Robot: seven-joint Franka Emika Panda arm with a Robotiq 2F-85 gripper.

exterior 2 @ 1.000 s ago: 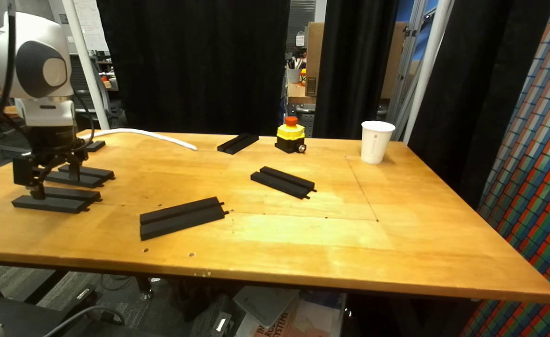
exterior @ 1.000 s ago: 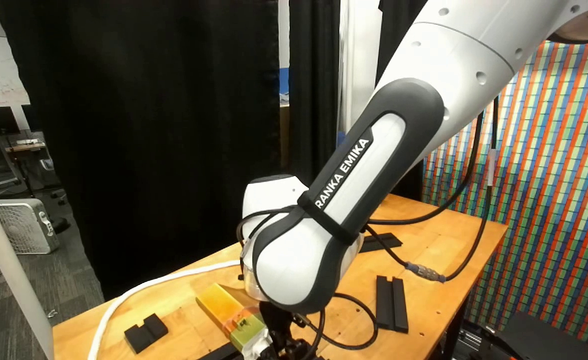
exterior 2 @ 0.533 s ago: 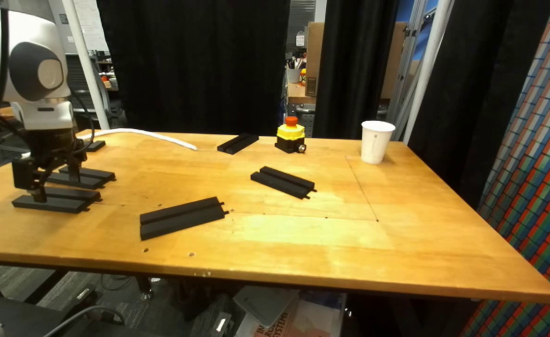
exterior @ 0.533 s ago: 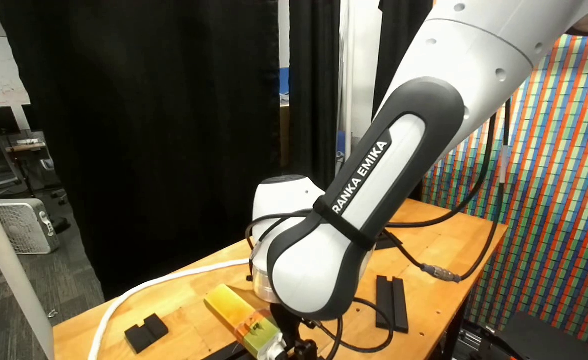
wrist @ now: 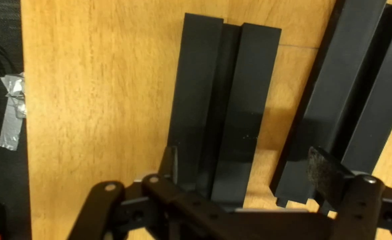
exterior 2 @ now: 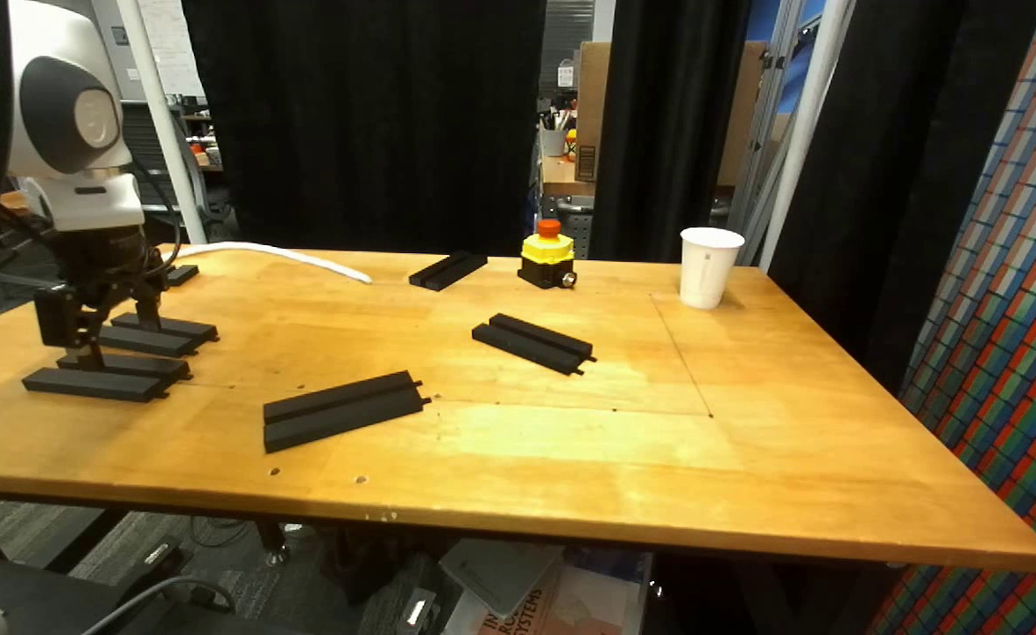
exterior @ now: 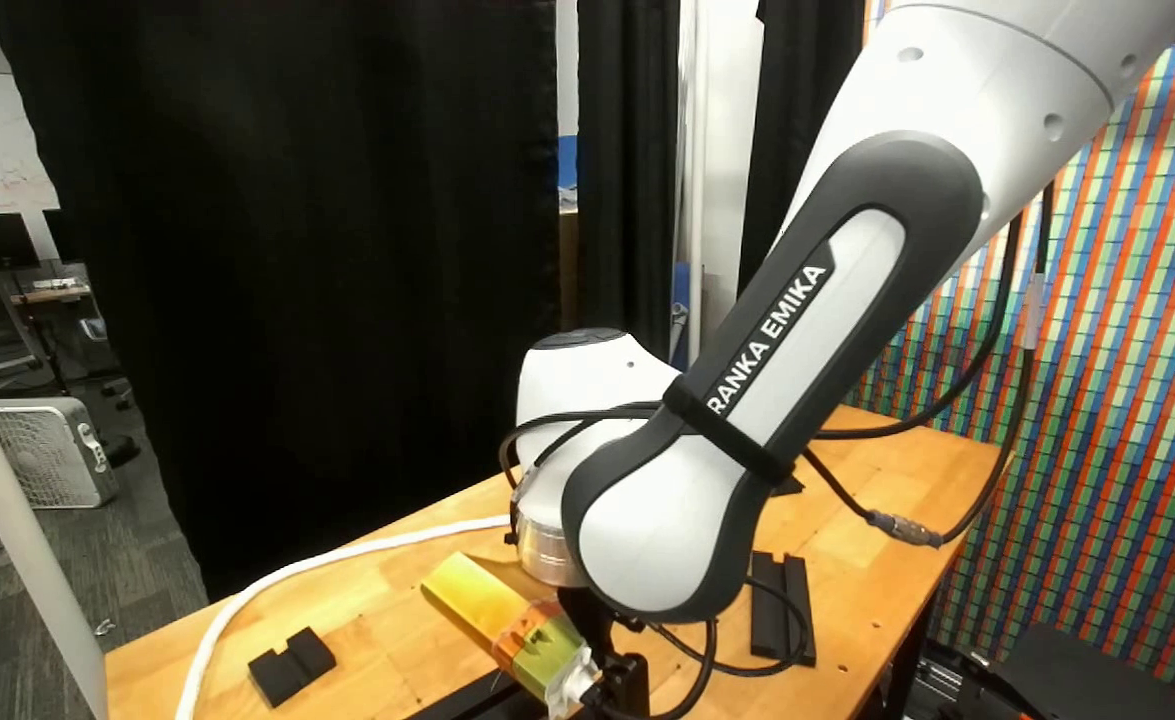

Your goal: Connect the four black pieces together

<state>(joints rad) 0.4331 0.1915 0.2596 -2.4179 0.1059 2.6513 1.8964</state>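
– How far along?
– No joins made: four black strips (exterior 2: 346,413) lie apart on the table (exterior 2: 606,476). In an exterior view, two sit mid-table, two toward nine o'clock. I judge three joins remain.
– The end effector (wrist: 246,166)?
– Wide, empty, over the outer two.
– Others?
– Two short blocks (exterior 2: 449,271), one cup (exterior 2: 709,269), one button (exterior 2: 547,250), one cord (exterior 2: 275,251).

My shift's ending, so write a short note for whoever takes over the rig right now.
Gripper: open, holding nothing.
Pieces: below it, in the wrist view, left piece and right piece, a gap between them; in an exterior view, near piece and middle piece. All four lie apart on the table.
Done: nothing joined.
Left: connect all four, probably by the end pegs.
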